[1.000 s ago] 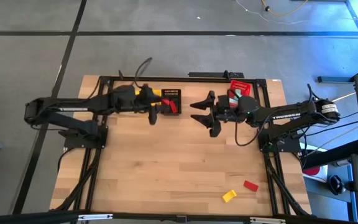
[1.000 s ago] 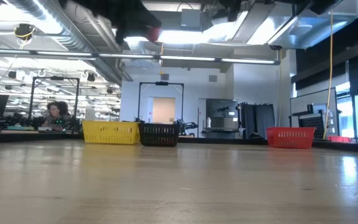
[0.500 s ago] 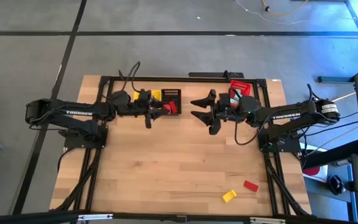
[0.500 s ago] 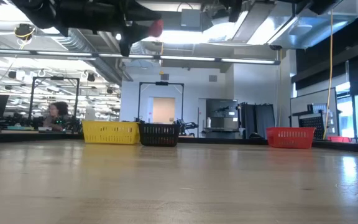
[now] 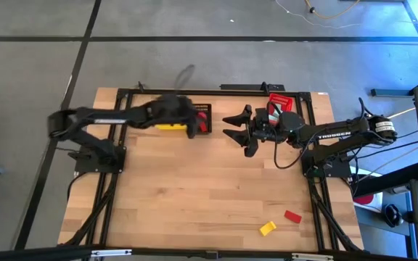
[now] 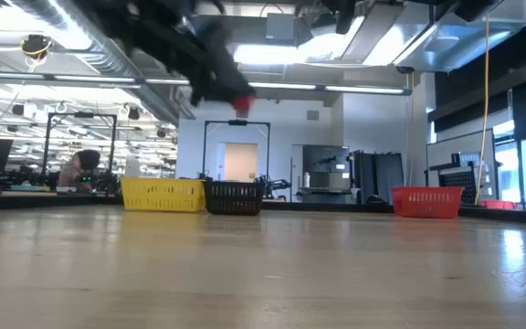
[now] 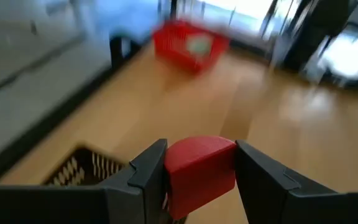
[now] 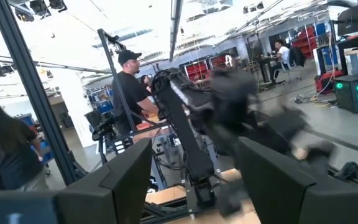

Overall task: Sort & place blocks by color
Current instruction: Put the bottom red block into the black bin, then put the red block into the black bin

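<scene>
My left gripper (image 5: 197, 125) hangs high over the black basket (image 5: 201, 111) at the far edge, shut on a red block (image 7: 201, 168), which also shows in the low view as the red block (image 6: 241, 102). My right gripper (image 5: 239, 131) waits open in the air to the left of the red basket (image 5: 279, 101), touching nothing. A yellow block (image 5: 267, 228) and a red block (image 5: 292, 216) lie flat on the table near its near right corner. A teal-green block shows in the red basket. My left gripper pinches the red block between its two fingers, one finger (image 7: 143, 180) on each of two opposite sides (image 7: 171, 177). The fingers slant downward, pointing toward the table's right. The block is lifted clear, well above the baskets.
The yellow basket (image 6: 163, 194), black basket (image 6: 234, 196) and red basket (image 6: 426, 201) stand along the far edge. A dark frame borders the table. Bare wood lies between the arms and the near edge. People show in the room beyond.
My left gripper has come down with the red block and shifted a little toward the table's right, over the black basket, its arm swinging fast. The block has stayed between its fingers.
</scene>
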You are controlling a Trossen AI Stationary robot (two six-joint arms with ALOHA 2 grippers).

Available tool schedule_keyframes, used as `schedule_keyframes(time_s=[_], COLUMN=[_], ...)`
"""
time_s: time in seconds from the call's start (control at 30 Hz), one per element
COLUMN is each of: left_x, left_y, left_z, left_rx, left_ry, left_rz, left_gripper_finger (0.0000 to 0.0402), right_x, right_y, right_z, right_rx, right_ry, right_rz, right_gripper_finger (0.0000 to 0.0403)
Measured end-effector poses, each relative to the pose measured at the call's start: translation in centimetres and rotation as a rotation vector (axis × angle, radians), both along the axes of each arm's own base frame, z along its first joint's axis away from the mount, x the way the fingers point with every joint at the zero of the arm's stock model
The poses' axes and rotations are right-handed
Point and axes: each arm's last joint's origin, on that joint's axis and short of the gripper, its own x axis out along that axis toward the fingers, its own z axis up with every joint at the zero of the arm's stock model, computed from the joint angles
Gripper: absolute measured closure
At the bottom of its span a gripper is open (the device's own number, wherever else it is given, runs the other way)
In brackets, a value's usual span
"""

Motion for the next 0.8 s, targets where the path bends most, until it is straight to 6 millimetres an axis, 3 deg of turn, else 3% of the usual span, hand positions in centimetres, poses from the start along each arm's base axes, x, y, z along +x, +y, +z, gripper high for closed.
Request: schedule_keyframes(time_s=[0.17, 0.37, 0.53, 0.8], left_x=[3.6, 5.6, 5.6, 5.1], left_y=[2.3, 3.4, 3.7, 4.8], left_z=[-4.0, -7.9, -8.7, -8.4], left_rx=[-0.017, -0.071, -0.064, -0.108], left_ry=[0.253, 0.393, 0.428, 0.407], left_rz=[-0.009, -0.006, 0.015, 0.064], left_gripper_finger=[0.0245, 0.0238, 0.0221, 0.0165], right_x=[0.0, 0.0, 0.0, 0.0], right_y=[0.0, 0.0, 0.1, 0.2], right_z=[0.0, 0.0, 0.0, 0.0], right_rx=[0.000, 0.000, -0.002, -0.006], right_ry=[0.000, 0.000, 0.000, 0.002], right_rz=[0.000, 0.000, 0.010, 0.032], right_gripper_finger=[0.0166, 0.0166, 0.0166, 0.0166])
